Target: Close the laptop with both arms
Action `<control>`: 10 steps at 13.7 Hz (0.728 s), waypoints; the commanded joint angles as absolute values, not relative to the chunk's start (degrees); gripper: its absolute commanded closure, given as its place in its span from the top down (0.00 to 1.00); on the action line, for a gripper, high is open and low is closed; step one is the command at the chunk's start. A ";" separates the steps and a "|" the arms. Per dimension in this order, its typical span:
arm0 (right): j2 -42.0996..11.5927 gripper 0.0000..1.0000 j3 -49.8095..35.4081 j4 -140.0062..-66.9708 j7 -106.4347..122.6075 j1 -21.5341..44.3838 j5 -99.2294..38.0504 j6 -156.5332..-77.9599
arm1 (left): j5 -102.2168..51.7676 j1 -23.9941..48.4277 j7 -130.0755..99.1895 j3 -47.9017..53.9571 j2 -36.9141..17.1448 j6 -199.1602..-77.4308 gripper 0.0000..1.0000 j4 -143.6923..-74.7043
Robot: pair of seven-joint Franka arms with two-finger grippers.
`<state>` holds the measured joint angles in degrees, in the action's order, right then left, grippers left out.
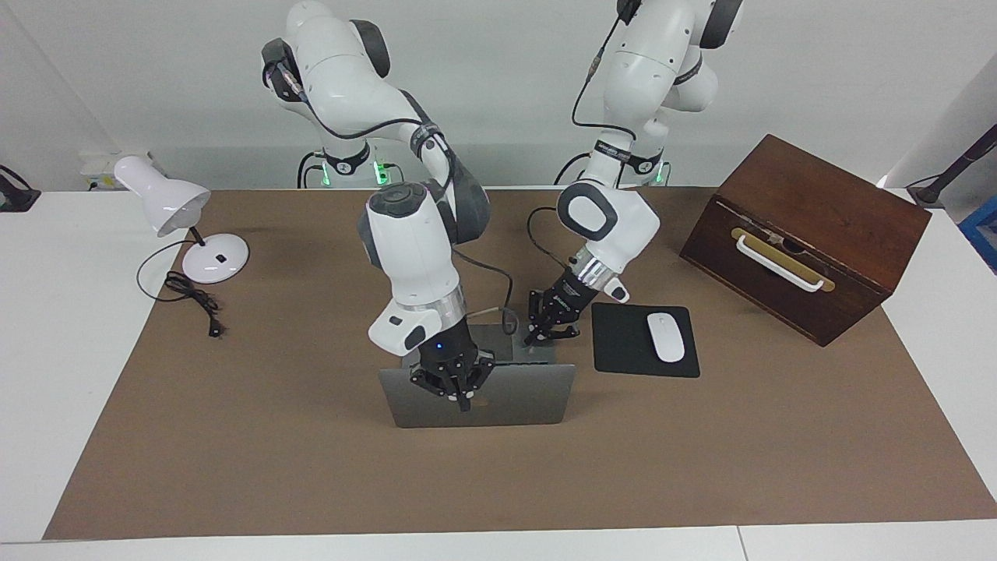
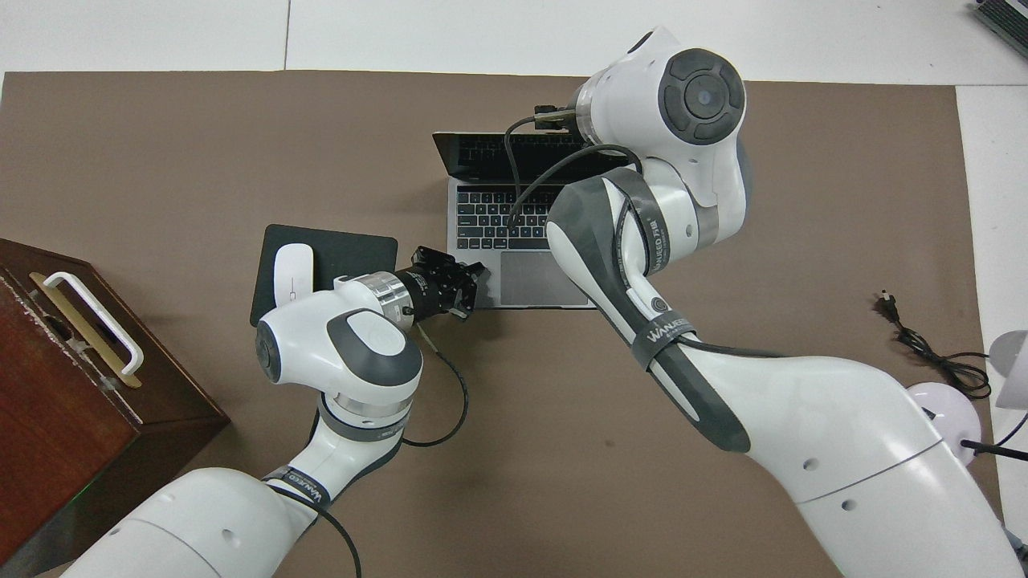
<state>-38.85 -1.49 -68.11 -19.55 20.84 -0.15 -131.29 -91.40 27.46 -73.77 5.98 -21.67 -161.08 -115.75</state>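
From overhead, the right arm's white wrist hides the right gripper point(image 1: 465, 405) and much of the thin silver-grey laptop's point(image 2: 482, 210) screen. The dark wooden box with a white handle point(image 2: 56, 385) and the white desk lamp point(image 2: 1008, 361) are cut off at the picture's edges.
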 commanded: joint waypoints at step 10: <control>-37.71 0.00 -1.58 -70.84 -20.74 20.83 -1.23 -127.71 | -90.00 21.98 -56.62 6.42 -21.89 -147.31 0.00 -115.92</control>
